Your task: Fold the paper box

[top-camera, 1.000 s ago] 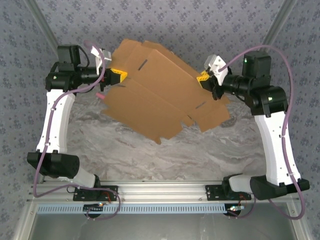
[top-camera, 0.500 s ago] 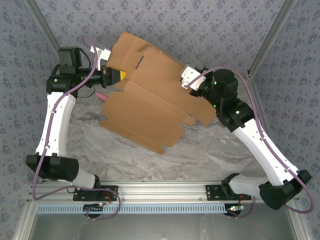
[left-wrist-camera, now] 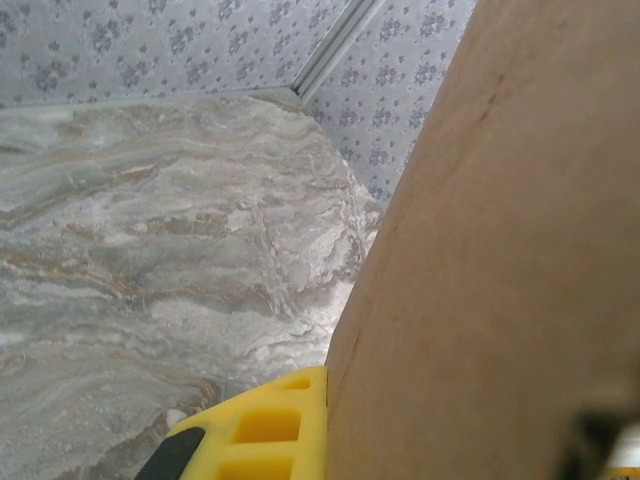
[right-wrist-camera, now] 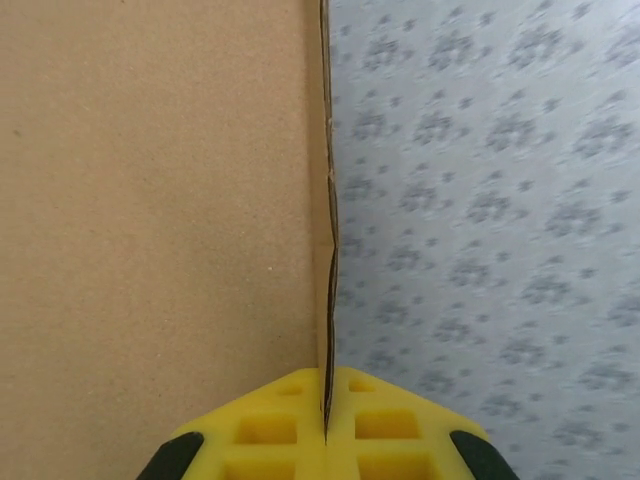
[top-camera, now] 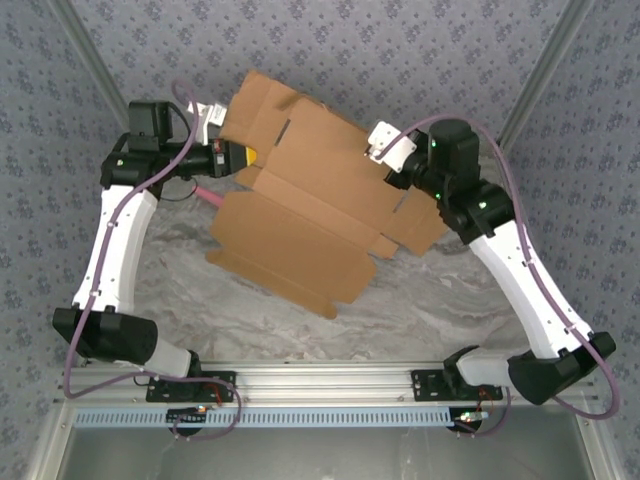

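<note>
I see paper box (top-camera: 300, 210) held tilted above worktop (top-camera: 420, 300), mid-rear. Left arm (top-camera: 115, 240) stretched forward, wrist turned inward, left jaws clamped on box's left edge; right arm (top-camera: 520, 270) leaning inward, right jaws clamped on its right edge.

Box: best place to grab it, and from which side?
Pinch its thin outer edges, coming in edge-on from either side. The box is a thin, mostly flat sheet, so only an edge fits in a pinch. The left end effector and right end effector are shut on opposite edges that way.
</note>
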You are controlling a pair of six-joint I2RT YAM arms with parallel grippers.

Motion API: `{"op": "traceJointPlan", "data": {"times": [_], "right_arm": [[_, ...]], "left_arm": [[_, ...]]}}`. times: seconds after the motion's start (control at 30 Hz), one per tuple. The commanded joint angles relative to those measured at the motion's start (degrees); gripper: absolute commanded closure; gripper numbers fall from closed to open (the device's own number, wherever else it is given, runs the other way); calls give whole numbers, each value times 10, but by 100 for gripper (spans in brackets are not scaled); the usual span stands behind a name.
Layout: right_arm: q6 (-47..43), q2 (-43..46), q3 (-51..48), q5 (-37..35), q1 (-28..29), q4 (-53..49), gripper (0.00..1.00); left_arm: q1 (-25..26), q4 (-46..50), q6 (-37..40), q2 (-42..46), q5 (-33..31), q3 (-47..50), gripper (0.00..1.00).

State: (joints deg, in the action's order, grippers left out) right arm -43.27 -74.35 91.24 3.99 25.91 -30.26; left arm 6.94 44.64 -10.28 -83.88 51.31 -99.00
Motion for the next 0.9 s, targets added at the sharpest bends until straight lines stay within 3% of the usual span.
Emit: {"op": "traceJointPlan", "data": {"times": [0.0,0.17,0.47,0.6,0.73,0.87], "right_arm": [[84,-18,32,98,-14,-189,100],[142,-36,21,163,-49,-201,100],[170,-79,-51,126,-113,-162,100],[154,-108,-67,142,-129,-148,100],[140,-149,-63,114,-131,-147,100],[130,-188,-57,92,-131,-147,100]], "left_arm": [[-4,-8,-36,43,-24,17,100],[-4,-2,-41,35,-46,53,100],[1,-127,-91,-32,-125,161,91],[12,-159,-97,-104,-157,159,79],[17,-167,-98,-174,-210,131,62],[20,-175,-99,-189,-278,134,58]]}}
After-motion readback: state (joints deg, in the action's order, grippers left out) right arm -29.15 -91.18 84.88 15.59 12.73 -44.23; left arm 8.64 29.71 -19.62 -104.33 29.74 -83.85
